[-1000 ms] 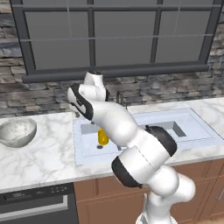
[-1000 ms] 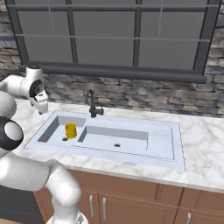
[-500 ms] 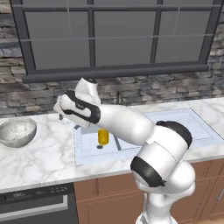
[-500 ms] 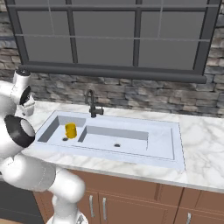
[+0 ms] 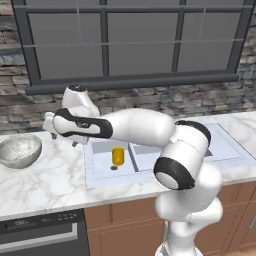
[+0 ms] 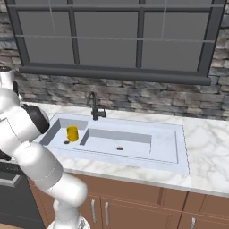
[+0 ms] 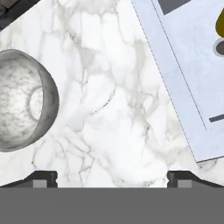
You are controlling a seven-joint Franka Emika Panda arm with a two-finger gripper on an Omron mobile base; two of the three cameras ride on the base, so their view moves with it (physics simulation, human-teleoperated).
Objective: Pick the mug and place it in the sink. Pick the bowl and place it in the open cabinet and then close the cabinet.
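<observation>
The yellow mug stands upright in the left basin of the white sink, also seen from the other side as mug and sink. The grey speckled bowl sits on the marble counter left of the sink. My gripper hangs over the counter between bowl and sink, pointing down, open and holding nothing. In the hand view the gripper has the bowl upper left, the sink's corner to the right and the mug's edge at top right. The cabinet is under the sink.
A dark faucet rises behind the sink's divider. A stone wall and a large window back the counter. A dark appliance front sits under the counter at left, with wooden doors below the sink.
The arm has swung left, from above the sink's left basin to over the counter beside the bowl. Mug and bowl have not moved. The jaws stayed open.
</observation>
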